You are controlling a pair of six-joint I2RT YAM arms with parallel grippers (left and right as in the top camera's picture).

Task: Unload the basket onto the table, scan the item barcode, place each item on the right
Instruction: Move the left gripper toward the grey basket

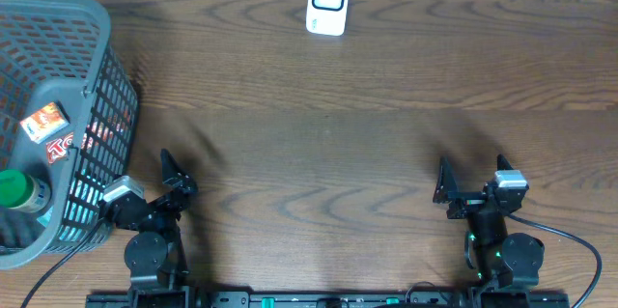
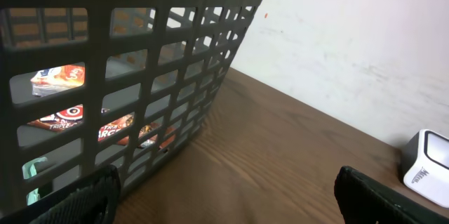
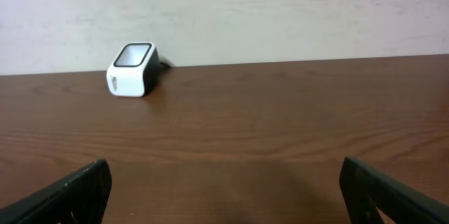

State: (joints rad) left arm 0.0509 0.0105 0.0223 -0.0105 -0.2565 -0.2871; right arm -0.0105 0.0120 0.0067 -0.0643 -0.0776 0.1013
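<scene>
Left fingers (image 2: 77, 199) and right fingers (image 3: 63, 196) stand spread wide, empty, above the table (image 1: 319, 134); scanner (image 1: 327, 2) at the far edge, basket (image 1: 108, 120) beside the left arm.

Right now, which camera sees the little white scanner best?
The right wrist camera: the scanner sits whole there, its window and side both showing. Overhead shows it whole but small, from above. The left wrist catches only part of it at the picture's edge.

Shop checkout: barcode scanner (image 1: 327, 1), shopping basket (image 1: 111, 115)
</scene>
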